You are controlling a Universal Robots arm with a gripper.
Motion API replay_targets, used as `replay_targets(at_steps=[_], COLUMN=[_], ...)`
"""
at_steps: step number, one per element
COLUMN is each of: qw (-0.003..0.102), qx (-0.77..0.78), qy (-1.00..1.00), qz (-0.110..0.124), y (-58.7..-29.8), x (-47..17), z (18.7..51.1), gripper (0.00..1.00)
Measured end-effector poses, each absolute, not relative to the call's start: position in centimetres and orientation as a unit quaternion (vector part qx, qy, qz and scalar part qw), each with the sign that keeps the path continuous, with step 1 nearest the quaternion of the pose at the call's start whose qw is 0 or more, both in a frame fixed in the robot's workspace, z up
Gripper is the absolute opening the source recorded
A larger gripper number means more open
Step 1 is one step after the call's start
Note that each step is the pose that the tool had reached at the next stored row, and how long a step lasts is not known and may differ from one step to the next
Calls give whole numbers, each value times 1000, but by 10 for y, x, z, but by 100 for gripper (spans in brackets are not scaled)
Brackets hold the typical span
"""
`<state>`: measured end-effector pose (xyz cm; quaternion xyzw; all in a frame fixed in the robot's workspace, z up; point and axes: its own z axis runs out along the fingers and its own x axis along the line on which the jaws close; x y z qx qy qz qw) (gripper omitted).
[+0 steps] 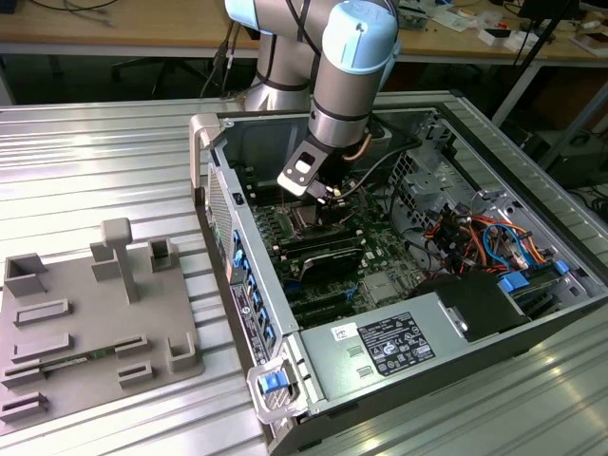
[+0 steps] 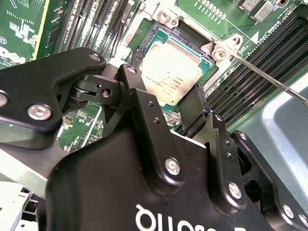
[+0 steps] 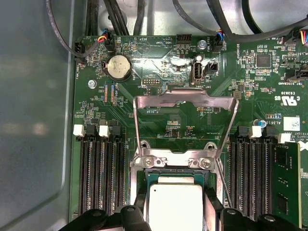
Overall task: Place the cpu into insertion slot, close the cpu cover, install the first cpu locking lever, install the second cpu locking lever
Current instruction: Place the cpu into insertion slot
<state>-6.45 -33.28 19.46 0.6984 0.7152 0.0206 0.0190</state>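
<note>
The cpu (image 2: 171, 77) is a silver-topped chip with a thin green rim, seen in both wrist views (image 3: 174, 204). It sits level over the black insertion slot (image 2: 149, 41), and I cannot tell whether it rests in it. My gripper (image 2: 163, 91) is shut on the cpu, one black finger (image 2: 134, 86) against each opposite edge. The cpu cover (image 3: 185, 97), a silver window frame, stands swung open behind the slot. A thin wire locking lever (image 2: 269, 79) juts out beside the slot, unlatched. In the exterior view the gripper (image 1: 318, 195) reaches down into the open computer case.
Long black memory slots (image 3: 98, 178) flank the socket on both sides, with a green module (image 3: 285, 185) in the outer one. Cables (image 3: 226, 24) cross behind the board. The case wall (image 1: 249, 275) and power supply (image 1: 394, 344) hem in the arm. A grey fixture plate (image 1: 90, 323) lies at the exterior view's left.
</note>
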Motion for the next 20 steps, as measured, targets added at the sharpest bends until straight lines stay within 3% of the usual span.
replay_targets(at_steps=[20], qw=[19], qx=[698], qy=[715], qz=[21], y=[-333], x=[-64], z=[197], gripper=[55])
